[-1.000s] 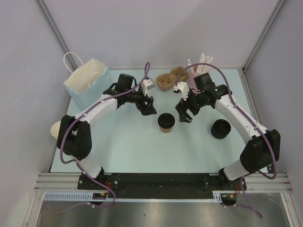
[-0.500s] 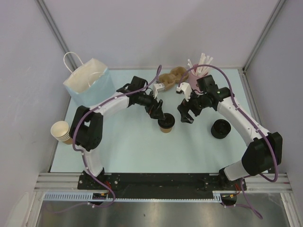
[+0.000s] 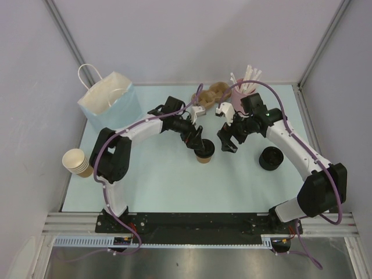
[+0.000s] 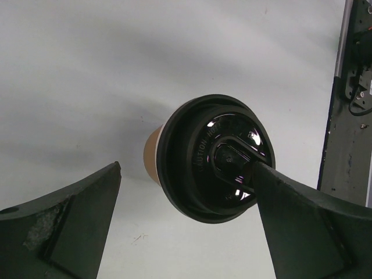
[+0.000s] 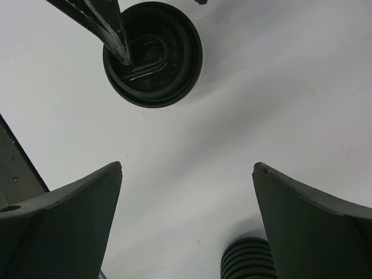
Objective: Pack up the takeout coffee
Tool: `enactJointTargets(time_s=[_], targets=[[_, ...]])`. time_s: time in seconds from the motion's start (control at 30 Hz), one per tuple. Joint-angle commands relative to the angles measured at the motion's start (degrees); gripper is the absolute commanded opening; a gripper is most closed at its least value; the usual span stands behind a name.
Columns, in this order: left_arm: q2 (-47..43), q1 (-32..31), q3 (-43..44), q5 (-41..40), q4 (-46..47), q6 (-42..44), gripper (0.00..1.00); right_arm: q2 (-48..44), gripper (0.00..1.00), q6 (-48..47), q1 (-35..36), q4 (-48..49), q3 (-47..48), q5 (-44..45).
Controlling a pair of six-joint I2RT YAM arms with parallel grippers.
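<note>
After swinging in from the paper-bag side over the last sec, now hovering the L claw (image 3: 196,141) right at the takeout coffee (image 3: 203,152), which is standing upright and lidded mid-surface (image 3: 163,180). Keeping jaws wide, gripping nothing. In the L wrist view, crossing one finger (image 4: 302,226) over the black lid (image 4: 212,157), w/ the other finger off to the side and tan cup wall showing between, so bracketing the cup but not yet squared on it. Parking the R claw (image 3: 228,142) just beside the cup on the other side, also wide and empty, barely shifting vs a sec ago. Reading this as approach to pickup: nothing lifted yet, paper bag (image 3: 107,102) waiting well apart at the far-left corner. Probably needing to drop lower and centre on the cup wall before closing; otherwise risking catching the lid or tipping the cup.
</note>
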Motion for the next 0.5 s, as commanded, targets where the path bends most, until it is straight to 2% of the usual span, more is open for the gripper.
enactJointTargets(time_s=[0.0,0.13,0.23,0.27,0.47], targets=[[1.5,-0.6,3.0,-0.2,0.7,-1.0,0.98,-2.5,0.98,-0.5,0.4,1.4,-0.1,-0.3],[2.6,-0.6,3.6,-0.4,0.5,-0.9,0.92,-2.6,0.96,-0.6,0.4,1.2,-0.2,-0.6],[3.6,-0.6,4.0,-0.1,-0.1,-0.8,0.82,-2.2,0.95,-0.8,0.4,1.2,-0.3,-1.0],[4.1,-0.6,4.0,0.1,-0.2,-0.7,0.75,-2.1,0.95,-0.8,0.5,1.3,-0.3,-1.3],[5.7,-0.6,3.4,0.6,-1.5,0.5,0.60,0.2,0.92,0.6,0.5,3.2,-1.0,-5.3]])
